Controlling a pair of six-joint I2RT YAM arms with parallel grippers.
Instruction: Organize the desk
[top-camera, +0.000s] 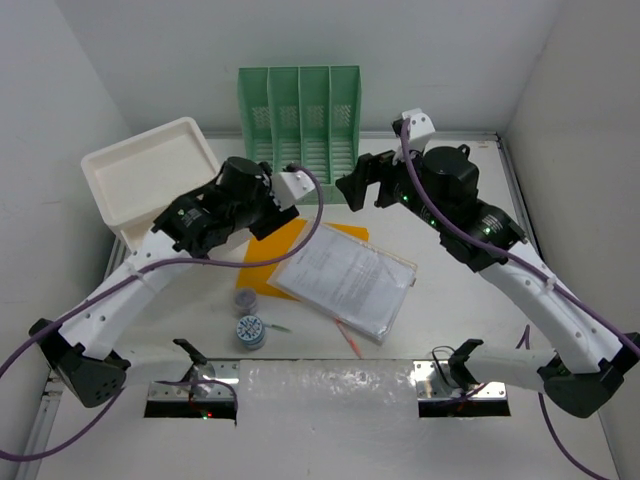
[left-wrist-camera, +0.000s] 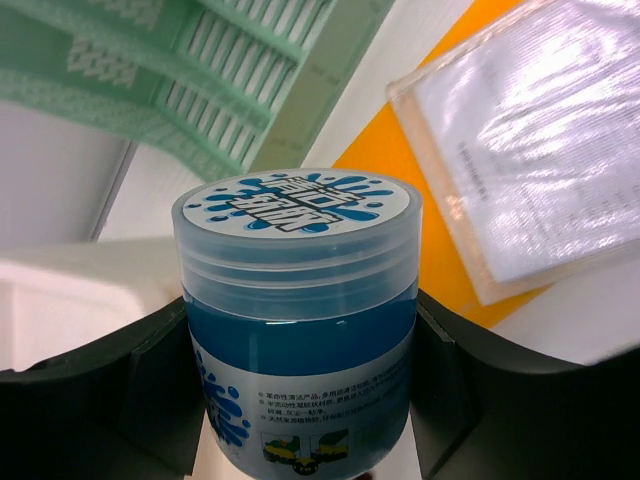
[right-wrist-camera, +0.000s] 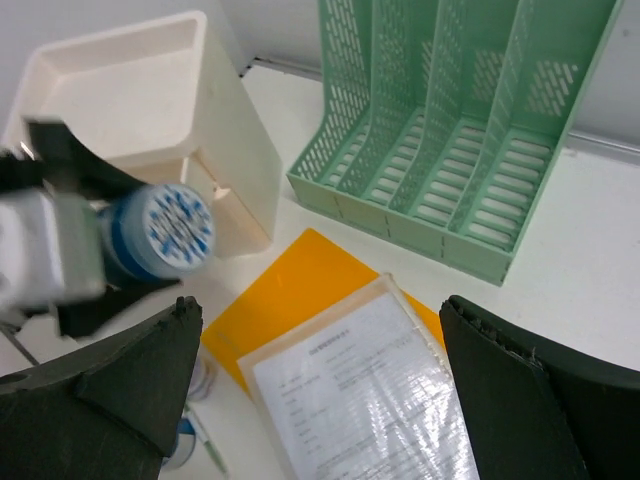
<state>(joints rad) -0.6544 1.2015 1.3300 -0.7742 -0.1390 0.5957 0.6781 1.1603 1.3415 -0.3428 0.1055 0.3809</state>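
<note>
Holding one blue jar (left-wrist-camera: 295, 260), left gripper (left-wrist-camera: 300, 385) clamps its sides; right gripper (right-wrist-camera: 320, 385) gapes wide, empty. Desk (top-camera: 445, 320) lies under both arms: one rack (top-camera: 300, 115), one box (top-camera: 150, 175), one folder (top-camera: 268, 255), two small pots (top-camera: 250, 332).

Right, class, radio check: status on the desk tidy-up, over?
Left gripper shut on blue jar. Right gripper open, empty. Desk holds papers, orange folder, two small pots. Nothing in the way.

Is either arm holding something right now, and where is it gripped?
The left gripper holds the blue gel jar by the sides of its body, just below the lid. The right gripper is open and empty.
</note>
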